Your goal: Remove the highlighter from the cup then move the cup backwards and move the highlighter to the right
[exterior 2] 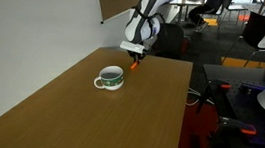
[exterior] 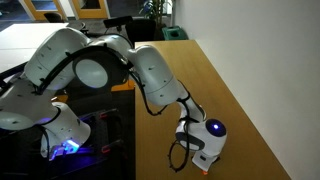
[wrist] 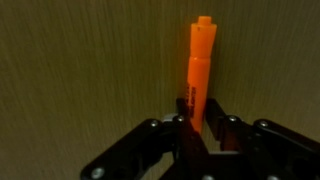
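claw: the claw (wrist: 200, 126) is closed around the highlighter (wrist: 200, 65). In the wrist view both black fingers (wrist: 228, 127) sit tight on either side of its lower end, with an orange glow on their inner faces.

highlighter: orange and slim. Most of it sticks out past the fingertips, lined up with the wood grain. In an exterior view it's a little orange bit (exterior 2: 135, 65) poking out under the claw (exterior 2: 135, 54), right down by the counter (exterior 2: 68, 122). Honestly can't tell if it's touching the wood or just above it.

cup: the cup (exterior 2: 110, 79) is white with a green band and a handle. It stands upright on the counter, nothing in it from what I can see. It's near the highlighter but clearly apart from it.

where on the counter: the claw and pen are by the counter's far edge in that view, just past the cup.

arm: the big white arm (exterior: 150, 70) bends down over the counter (exterior: 260, 90), its wrist (exterior: 213, 130) low at the bottom of the view. Only the pen's tip is visible from there.
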Controlling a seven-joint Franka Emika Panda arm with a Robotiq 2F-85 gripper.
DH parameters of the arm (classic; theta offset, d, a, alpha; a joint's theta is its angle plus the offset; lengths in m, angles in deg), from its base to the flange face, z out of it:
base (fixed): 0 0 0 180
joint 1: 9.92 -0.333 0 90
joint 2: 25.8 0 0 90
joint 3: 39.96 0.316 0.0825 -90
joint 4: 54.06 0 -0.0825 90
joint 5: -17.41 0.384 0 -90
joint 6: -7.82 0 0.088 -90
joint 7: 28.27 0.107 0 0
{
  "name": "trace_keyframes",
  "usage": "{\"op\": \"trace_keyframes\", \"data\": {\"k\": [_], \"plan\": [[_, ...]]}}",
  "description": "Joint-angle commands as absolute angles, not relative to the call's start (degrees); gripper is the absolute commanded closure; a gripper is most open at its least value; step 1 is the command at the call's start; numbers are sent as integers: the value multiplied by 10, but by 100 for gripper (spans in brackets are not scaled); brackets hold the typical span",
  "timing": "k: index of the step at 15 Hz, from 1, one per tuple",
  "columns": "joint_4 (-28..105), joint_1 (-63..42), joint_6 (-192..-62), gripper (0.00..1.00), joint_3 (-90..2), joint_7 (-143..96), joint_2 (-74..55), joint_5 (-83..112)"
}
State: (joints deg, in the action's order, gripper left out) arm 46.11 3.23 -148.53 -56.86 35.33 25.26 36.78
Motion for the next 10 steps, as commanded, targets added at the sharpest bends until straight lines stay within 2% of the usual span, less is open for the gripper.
{"op": "trace_keyframes", "data": {"k": [1, 6, 7, 10], "plan": [[443, 39, -1477, 41, -561, 360, 258, 376], [466, 39, -1489, 4, -559, 349, 238, 376], [470, 38, -1493, 0, -558, 347, 234, 376], [486, 37, -1503, 0, -558, 343, 221, 377]]}}
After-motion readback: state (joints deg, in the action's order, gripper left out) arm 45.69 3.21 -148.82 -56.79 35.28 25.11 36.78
